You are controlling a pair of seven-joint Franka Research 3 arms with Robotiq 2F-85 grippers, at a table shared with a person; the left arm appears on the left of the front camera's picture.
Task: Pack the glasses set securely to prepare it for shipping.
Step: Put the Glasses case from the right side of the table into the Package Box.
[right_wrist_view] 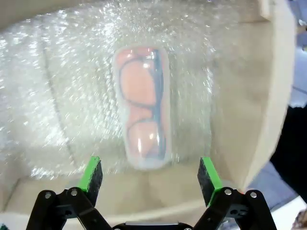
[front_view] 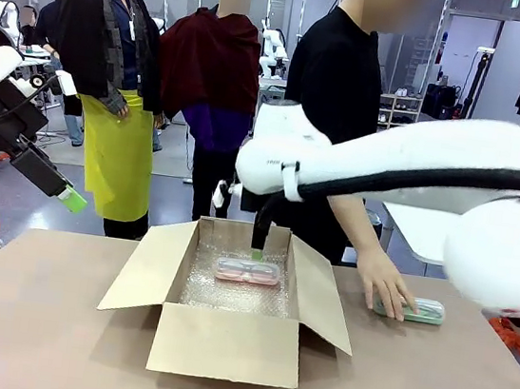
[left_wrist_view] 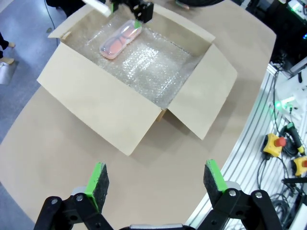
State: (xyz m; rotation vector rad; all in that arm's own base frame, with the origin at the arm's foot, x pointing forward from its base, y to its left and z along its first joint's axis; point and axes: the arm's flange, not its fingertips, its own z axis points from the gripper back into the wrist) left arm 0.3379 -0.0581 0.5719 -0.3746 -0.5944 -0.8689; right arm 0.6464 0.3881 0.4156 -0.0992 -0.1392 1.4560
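Across the brown table (front_view: 30, 337) stands an open cardboard box (front_view: 226, 344), its four flaps folded outward. The right arm (front_view: 418, 163) reaches over from the picture's right side to above the box. A person in a black top (front_view: 339, 71) stands at the far edge of the table, just behind the box.

Bubble wrap (front_view: 228, 294) lines the floor of the box. On it, toward the far wall, lies the pink-red glasses pack (front_view: 248, 271), flat, with its long side along that wall. The right gripper (front_view: 258, 252) hangs inside the box just above the pack. In the right wrist view its fingers (right_wrist_view: 91, 175) are spread wide with nothing between them, and the near end of the pack lies just beyond the green pads, in line with the gap between them.

The left gripper (front_view: 72, 199) hangs in the air at the picture's left edge, well apart from the box. Its wrist view looks down on the box from a height, and its fingers (left_wrist_view: 98, 184) are spread wide and hold nothing.

The teal-green glasses pack (front_view: 422, 312) lies on the bare table to the right of the box, near its right flap. The person's hand (front_view: 387, 286) rests on the end of the pack nearer the box.
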